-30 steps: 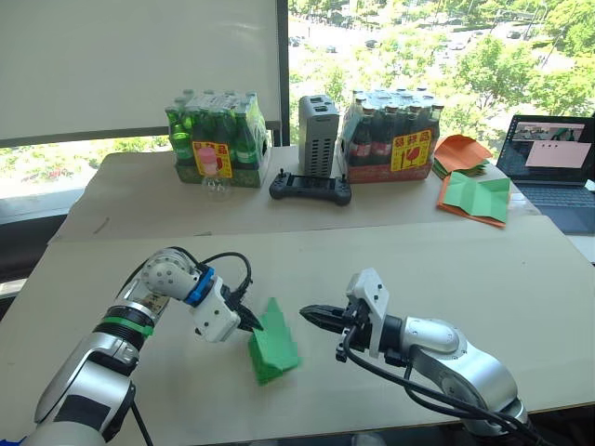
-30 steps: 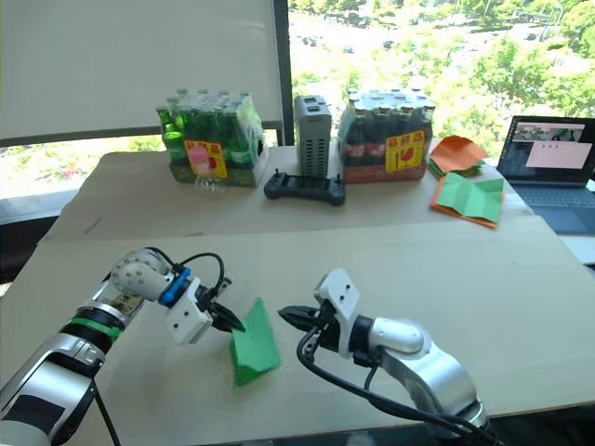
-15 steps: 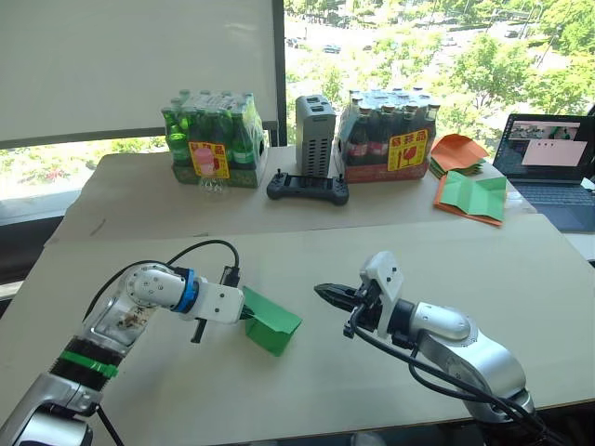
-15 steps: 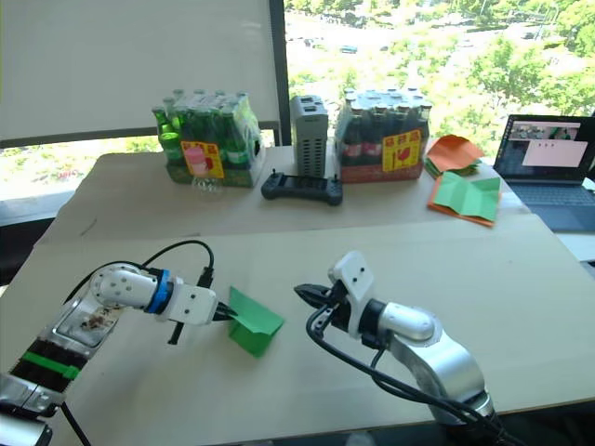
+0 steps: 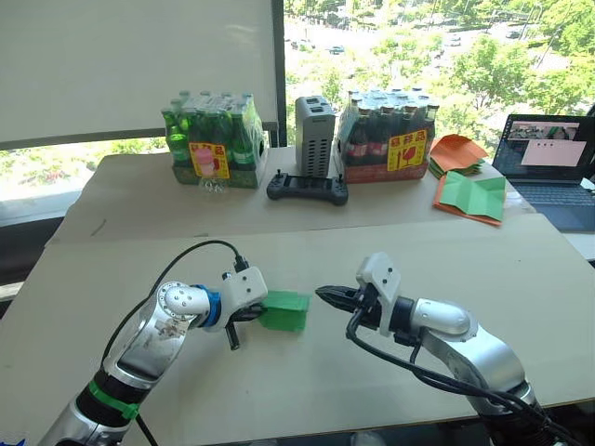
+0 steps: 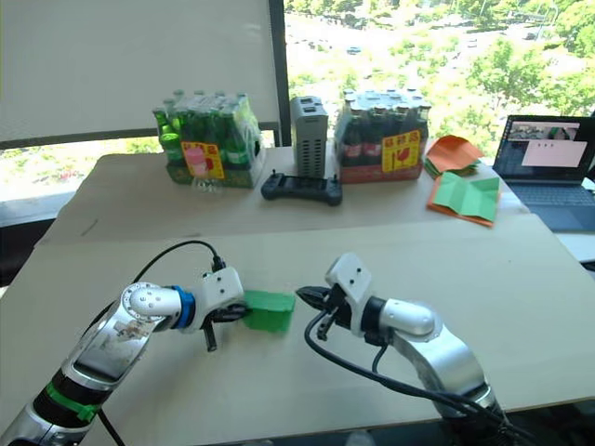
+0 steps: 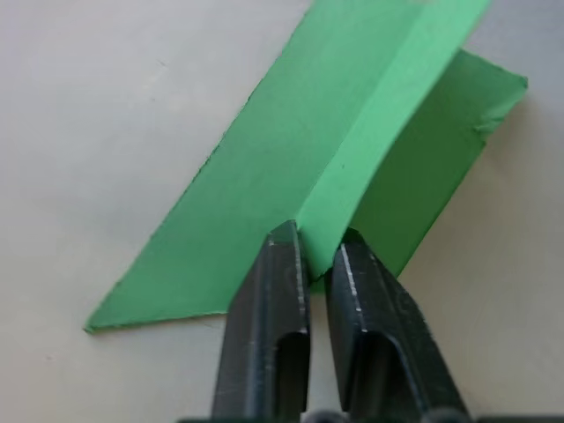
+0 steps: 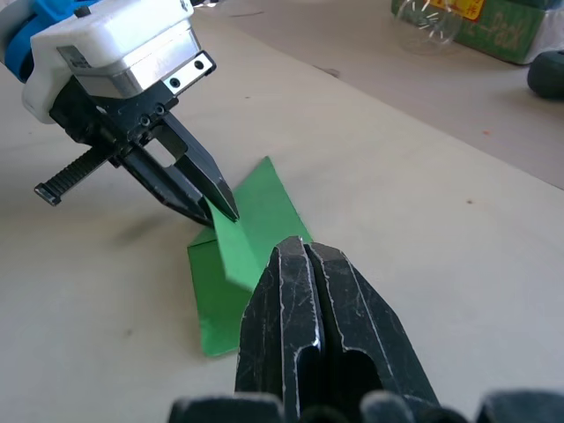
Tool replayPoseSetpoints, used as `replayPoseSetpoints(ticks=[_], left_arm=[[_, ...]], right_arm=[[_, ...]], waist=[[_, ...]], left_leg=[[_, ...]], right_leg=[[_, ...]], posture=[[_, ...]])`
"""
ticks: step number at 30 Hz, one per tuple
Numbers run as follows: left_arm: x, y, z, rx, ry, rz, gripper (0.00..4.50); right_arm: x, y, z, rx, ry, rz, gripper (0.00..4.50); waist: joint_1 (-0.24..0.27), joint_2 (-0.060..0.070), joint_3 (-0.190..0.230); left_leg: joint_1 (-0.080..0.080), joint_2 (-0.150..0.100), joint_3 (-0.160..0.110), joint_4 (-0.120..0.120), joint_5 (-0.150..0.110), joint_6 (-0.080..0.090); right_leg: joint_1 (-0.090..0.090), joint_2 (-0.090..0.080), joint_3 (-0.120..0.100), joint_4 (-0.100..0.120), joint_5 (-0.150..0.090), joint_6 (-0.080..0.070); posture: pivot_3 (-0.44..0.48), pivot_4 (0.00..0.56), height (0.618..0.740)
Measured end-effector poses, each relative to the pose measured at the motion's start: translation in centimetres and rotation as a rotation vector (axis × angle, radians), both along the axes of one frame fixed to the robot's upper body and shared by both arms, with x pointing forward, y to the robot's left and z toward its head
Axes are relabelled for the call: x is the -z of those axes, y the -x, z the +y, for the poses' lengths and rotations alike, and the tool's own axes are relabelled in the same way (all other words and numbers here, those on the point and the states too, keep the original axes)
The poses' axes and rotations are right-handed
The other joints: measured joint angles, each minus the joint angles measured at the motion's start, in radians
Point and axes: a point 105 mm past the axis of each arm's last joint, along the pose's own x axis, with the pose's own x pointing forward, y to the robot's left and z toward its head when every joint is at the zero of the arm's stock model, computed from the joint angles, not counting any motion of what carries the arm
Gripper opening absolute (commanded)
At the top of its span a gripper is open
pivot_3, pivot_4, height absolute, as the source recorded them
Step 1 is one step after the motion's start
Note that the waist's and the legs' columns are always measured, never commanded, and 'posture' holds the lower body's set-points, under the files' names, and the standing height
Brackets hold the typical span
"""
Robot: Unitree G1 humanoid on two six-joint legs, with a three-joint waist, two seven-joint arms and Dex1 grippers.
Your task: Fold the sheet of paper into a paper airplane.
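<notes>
Sheet of paper [image 5: 284, 311]: folded, bright green, low on the near part of the surface [image 5: 307, 251], between the two grippers. Half a second ago it stood up as a tilted wedge; now it lies flatter and more level, slightly nearer the right arm.

Left gripper [image 7: 315, 251]: jaws slightly open around a raised fold at the paper's edge. The arm has swung round since the earlier frame, its elbow now lower and nearer.

Right gripper [image 5: 327, 295]: jaws pressed together, grasping nothing, tips just beside the paper's right edge, apart from it. Little changed from before.

Far side of surface: two shrink-wrapped bottle packs [image 5: 217, 139], a black controller [image 5: 308, 190], orange and green papers [image 5: 470, 177], a laptop [image 5: 552, 171] cut off by the picture's edge.

The paper's underside and inner folds cannot be made out.
</notes>
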Motion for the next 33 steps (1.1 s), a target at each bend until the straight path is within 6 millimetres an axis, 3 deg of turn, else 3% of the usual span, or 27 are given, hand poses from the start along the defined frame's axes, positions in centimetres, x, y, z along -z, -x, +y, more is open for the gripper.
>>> replayPoseSetpoints(ticks=[1,5,11,14,15,19,24,28,33], left_arm=[[-0.1,0.1,-0.1,0.005,-0.002,-0.005,1.86],[-0.3,0.4,-0.1,0.026,0.014,-0.006,3.15],[-3.9,2.1,0.6,0.072,0.175,0.006,3.15],[-4.7,3.0,2.6,0.039,0.247,0.075,3.15],[-4.9,3.1,3.6,0.013,0.265,0.097,3.15],[-4.8,3.0,5.9,-0.081,0.319,0.121,3.15],[-4.3,3.7,5.8,-0.108,0.424,0.151,3.15],[-4.8,4.9,5.2,-0.107,0.563,0.171,3.15],[-5.5,4.4,5.5,-0.158,0.588,0.119,3.15]], right_arm=[[0.0,0.0,0.0,-0.005,0.003,0.001,0.00],[0.1,0.1,0.0,-0.020,0.018,-0.005,1.30],[0.3,1.1,1.0,-0.103,0.039,-0.029,3.37],[0.8,2.0,2.5,-0.161,0.089,-0.123,4.41],[1.4,2.4,3.1,-0.182,0.120,-0.163,4.46],[2.1,2.4,4.1,-0.174,0.151,-0.256,4.46],[2.5,1.8,3.7,-0.140,0.189,-0.314,4.46],[3.5,0.8,3.4,-0.112,0.223,-0.298,3.29],[4.7,-0.8,4.6,-0.127,0.284,-0.327,1.46]], waist=[[0.001,0.000,0.000],[0.009,0.000,0.000],[0.007,0.000,0.000],[0.001,0.000,0.000],[0.000,0.000,0.000],[0.004,0.000,0.000],[0.007,0.000,0.000],[0.002,0.000,0.000],[0.001,0.000,0.000]], left_leg=[[0.000,0.000,0.000,0.000,0.000,0.000],[0.000,0.000,0.000,0.000,0.000,0.000],[0.000,0.001,0.001,-0.001,0.000,0.000],[0.001,0.002,0.002,-0.001,0.000,0.000],[0.001,0.002,0.002,-0.002,0.000,0.000],[0.002,0.001,0.003,-0.001,0.000,0.000],[0.002,0.001,0.004,-0.001,0.000,-0.001],[0.003,0.003,0.006,-0.001,-0.001,-0.001],[0.009,0.008,0.011,-0.003,-0.002,-0.003]], right_leg=[[0.000,0.000,0.000,0.000,0.000,0.000],[0.000,0.000,0.000,-0.001,0.000,0.000],[-0.001,0.000,0.001,-0.001,0.000,0.000],[-0.002,0.001,0.001,0.000,0.000,0.000],[-0.002,0.001,0.001,0.000,0.000,0.000],[-0.002,0.001,0.003,-0.001,0.000,0.000],[-0.002,0.001,0.003,-0.001,0.000,0.000],[-0.002,0.003,0.006,-0.001,0.000,0.000],[-0.001,0.009,0.013,-0.002,-0.001,-0.002]], posture=[[0.000,0.150,0.719],[0.000,0.150,0.719],[0.000,0.150,0.719],[0.000,0.150,0.719],[0.000,0.150,0.719],[0.000,0.150,0.719],[0.000,0.150,0.719],[0.000,0.150,0.719],[0.000,0.150,0.719]])
